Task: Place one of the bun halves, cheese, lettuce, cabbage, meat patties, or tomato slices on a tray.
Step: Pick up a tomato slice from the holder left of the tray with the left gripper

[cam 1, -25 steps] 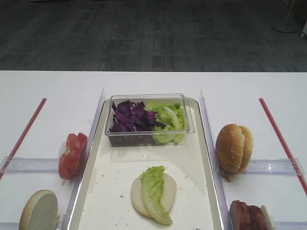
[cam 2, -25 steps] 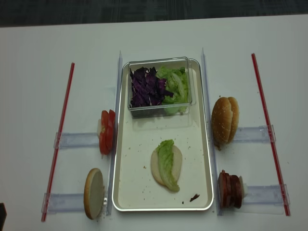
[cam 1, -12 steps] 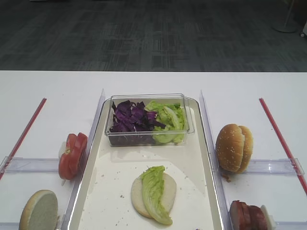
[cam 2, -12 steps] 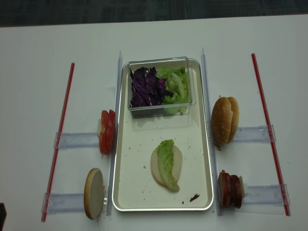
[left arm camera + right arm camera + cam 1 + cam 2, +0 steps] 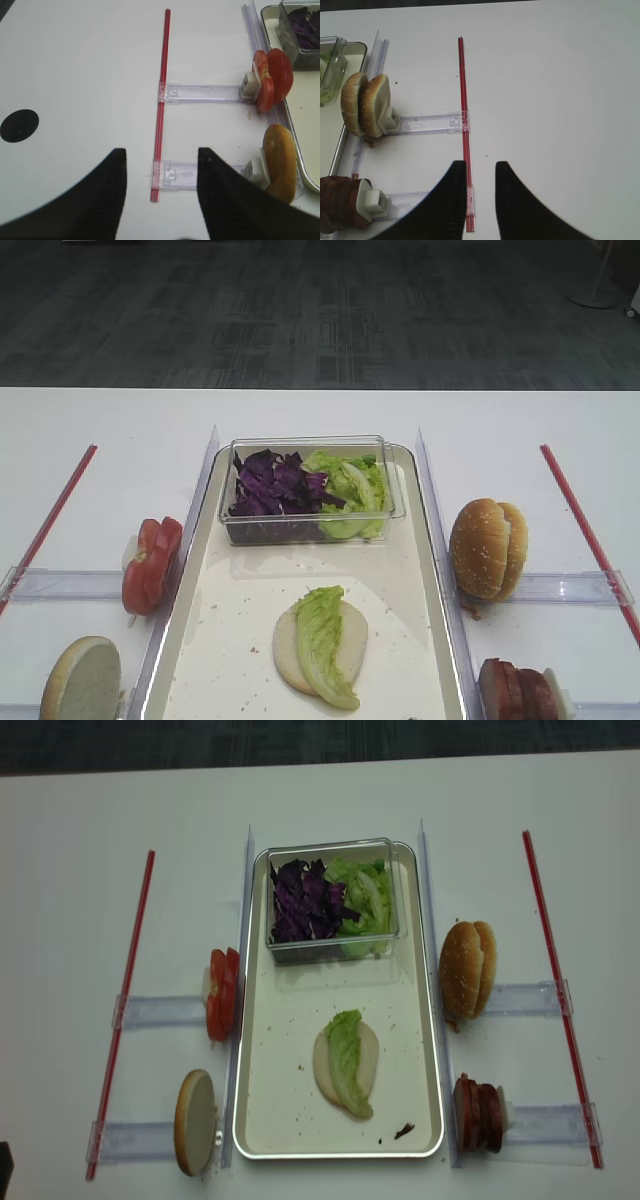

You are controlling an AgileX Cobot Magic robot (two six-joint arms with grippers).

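While both arms hung back off tray (image 5: 420, 1020), nothing was held: left gripper (image 5: 160, 200) stood with jaws apart, empty; right gripper (image 5: 480, 200) likewise parted, empty. Bun half (image 5: 345, 1063) lay cut face up on tray's near middle, lettuce leaf (image 5: 348, 1060) draped on it. Tomato slices (image 5: 221, 993) stood on edge just left of tray; meat patties (image 5: 477, 1112) just right of it. Likely next layer: tomato or patty. Advice: grip single outermost slice lightly by its edges, lift clear of holder, lay flat on lettuce.

Bright, even overhead light; soft shadows, sharp focus.
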